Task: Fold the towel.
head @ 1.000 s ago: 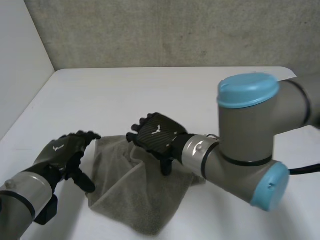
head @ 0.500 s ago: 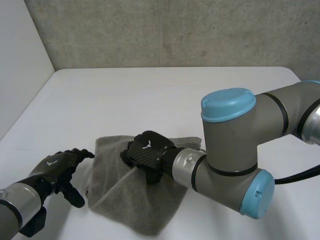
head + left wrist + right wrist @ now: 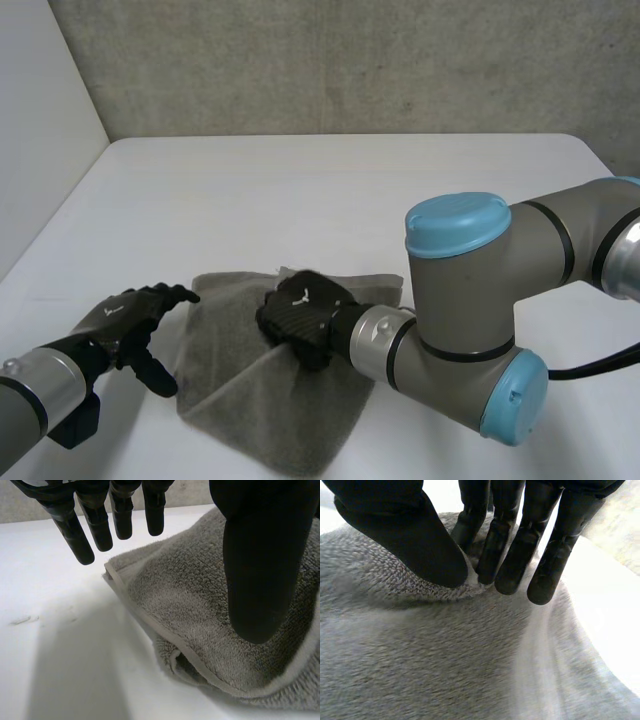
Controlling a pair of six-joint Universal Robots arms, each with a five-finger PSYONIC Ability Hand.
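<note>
1. Beneath both hands a white table (image 3: 300, 190) is seen, with a grey wall (image 3: 330, 60) standing behind it, beyond the fingertips.
2. Over the table the right arm (image 3: 470, 290) is reached across toward the left side, and its grey joints and blue caps are bunched behind its hand. The left arm (image 3: 40, 385) is held low over the table, behind its own hand.
3. A grey towel (image 3: 260, 410) is laid on the table, under the right hand and just beside the left hand. It is rumpled, with one layer doubled over another, and a hemmed edge is seen near the left hand's fingertips.
4. The right hand (image 3: 300, 318) is set palm down on the towel, between its middle and its far edge. In its wrist view a raised ridge of cloth is pinched between the thumb (image 3: 405, 535) and the fingers (image 3: 515, 545), so the hand is clamped on the towel.
5. The left hand (image 3: 125, 320) is held at the towel's left edge. Its fingers (image 3: 100, 520) are held straight and slightly apart, above bare table just past the hemmed corner. Its thumb (image 3: 260, 570) is hung over the cloth, and whether it touches cannot be told. Nothing is gripped by this hand.
</note>
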